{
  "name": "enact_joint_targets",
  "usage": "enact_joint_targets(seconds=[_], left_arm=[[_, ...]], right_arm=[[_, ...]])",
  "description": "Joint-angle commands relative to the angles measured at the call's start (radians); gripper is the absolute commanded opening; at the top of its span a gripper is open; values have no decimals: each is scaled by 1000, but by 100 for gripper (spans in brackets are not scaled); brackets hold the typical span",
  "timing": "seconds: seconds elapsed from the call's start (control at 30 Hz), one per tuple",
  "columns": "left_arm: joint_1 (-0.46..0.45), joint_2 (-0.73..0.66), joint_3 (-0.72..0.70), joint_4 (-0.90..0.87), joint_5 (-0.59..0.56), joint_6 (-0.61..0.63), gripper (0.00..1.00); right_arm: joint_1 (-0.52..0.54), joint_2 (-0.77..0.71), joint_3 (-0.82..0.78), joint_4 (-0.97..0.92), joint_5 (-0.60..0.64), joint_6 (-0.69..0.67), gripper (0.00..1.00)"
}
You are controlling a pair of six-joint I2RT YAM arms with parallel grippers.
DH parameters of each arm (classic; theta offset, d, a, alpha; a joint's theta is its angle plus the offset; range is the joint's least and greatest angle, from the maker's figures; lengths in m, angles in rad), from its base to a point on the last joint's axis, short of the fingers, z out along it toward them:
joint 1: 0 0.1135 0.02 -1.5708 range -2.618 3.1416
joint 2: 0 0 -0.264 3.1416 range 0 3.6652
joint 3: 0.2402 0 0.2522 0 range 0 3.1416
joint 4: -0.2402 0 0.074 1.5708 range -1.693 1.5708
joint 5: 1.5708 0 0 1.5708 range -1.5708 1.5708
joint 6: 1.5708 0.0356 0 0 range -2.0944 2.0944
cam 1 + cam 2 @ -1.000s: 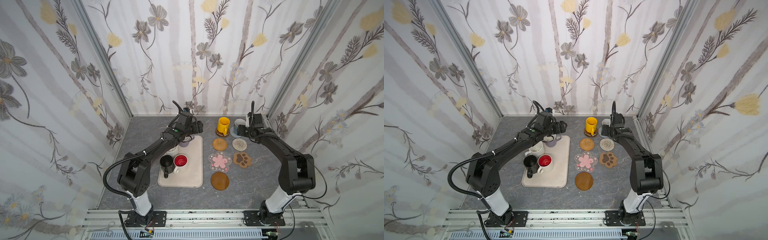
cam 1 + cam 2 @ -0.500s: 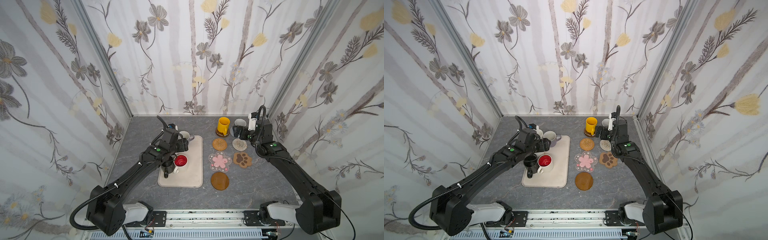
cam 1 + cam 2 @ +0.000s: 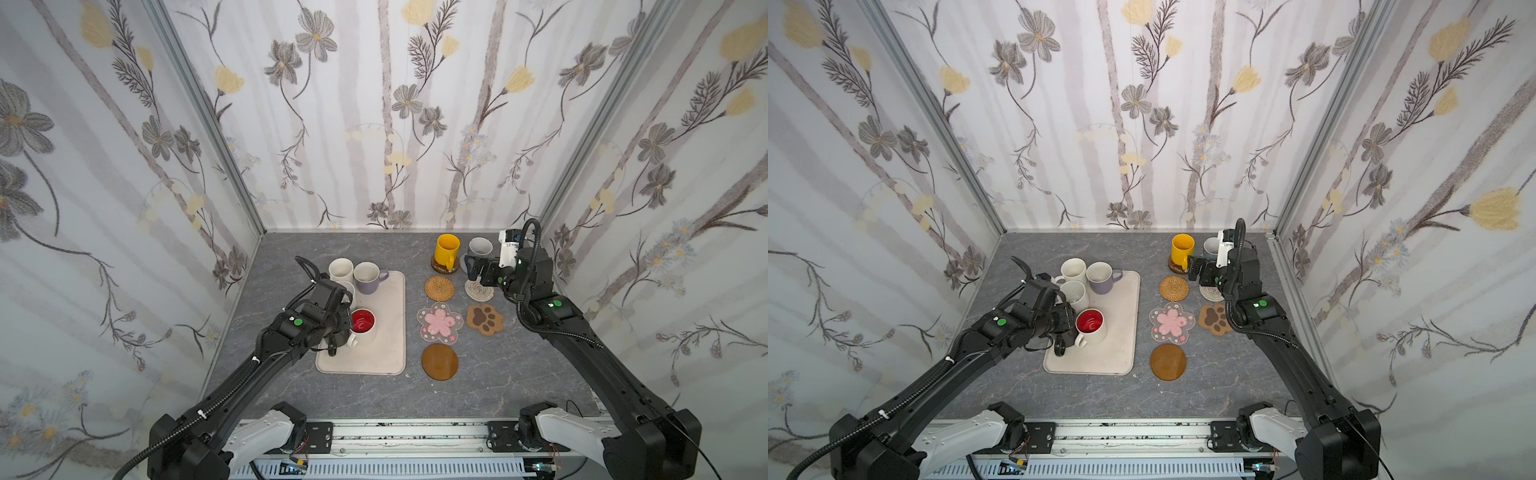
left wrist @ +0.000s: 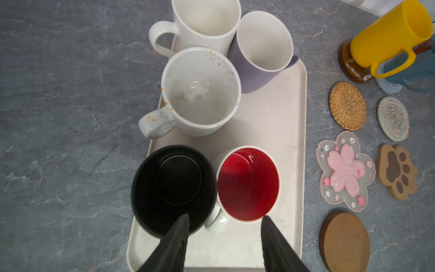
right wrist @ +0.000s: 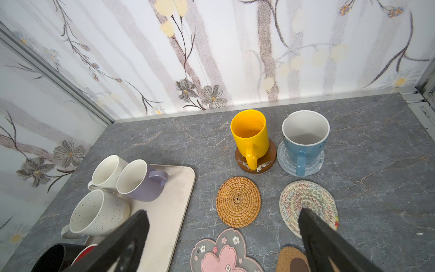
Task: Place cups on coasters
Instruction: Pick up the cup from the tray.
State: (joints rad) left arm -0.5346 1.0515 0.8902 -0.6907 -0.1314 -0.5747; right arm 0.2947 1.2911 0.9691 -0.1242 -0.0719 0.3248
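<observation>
Left gripper (image 4: pixel 225 216) is partly open and holds nothing, low over the near end of the tray (image 4: pixel 270 122). One finger hangs over the mouth of the black mug (image 4: pixel 174 188). The other is just past the rim of the red-inside mug (image 4: pixel 248 183), and that mug's white handle sits between them.

Risk: these two mugs stand touching or nearly so. Closing here could pinch the black wall and the handle together, or shove one mug into the other and tip it. A handle-only pinch on glazed ceramic may let the mug swing or slip. Cannot tell which mug is the target.

Right gripper (image 5: pixel 223 210) is wide open and empty, above the beige woven coaster (image 5: pixel 306 197). A careless swing could clip the blue mug (image 5: pixel 303 141) off its grey coaster (image 5: pixel 315 164).

All mugs are upright, empty and glossy.
- Placed: the yellow mug (image 5: pixel 249 134) sits on a brown disc (image 5: pixel 268 160), and the blue mug on grey.
- Waiting: the speckled mug (image 4: pixel 200 94), lavender mug (image 4: pixel 261 47) and plain white mug (image 4: pixel 207 18) are packed together at the tray's far end.
- Free coasters beside the tray: golden woven coaster (image 5: pixel 238 202), flower coaster (image 4: pixel 344 169), paw coaster (image 4: pixel 396 172) and second brown disc (image 4: pixel 343 240).
</observation>
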Motion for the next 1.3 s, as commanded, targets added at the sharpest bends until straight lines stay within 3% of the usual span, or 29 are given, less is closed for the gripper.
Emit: enact_joint_targets(seconds=[0.0,0.2,0.43,0.87,1.27], left_arm=[[-11,-15,-4,-97,-54,-34,52],[-89,-1,-29,-155,-95,-86,53],[-93,-41,-95,-148,-142,-180,57],[-94,75,-132,-91,-153,-214,56],[8,137,-166,17,-47,-151,53]], right_arm=[[6,-3,-13,62,-15,9,100],[10,7,-12,70,-38,10,100],[11,-12,-22,90,-62,10,100],[13,-82,-78,143,-136,26,100],[40,-139,-121,193,-177,48,100]])
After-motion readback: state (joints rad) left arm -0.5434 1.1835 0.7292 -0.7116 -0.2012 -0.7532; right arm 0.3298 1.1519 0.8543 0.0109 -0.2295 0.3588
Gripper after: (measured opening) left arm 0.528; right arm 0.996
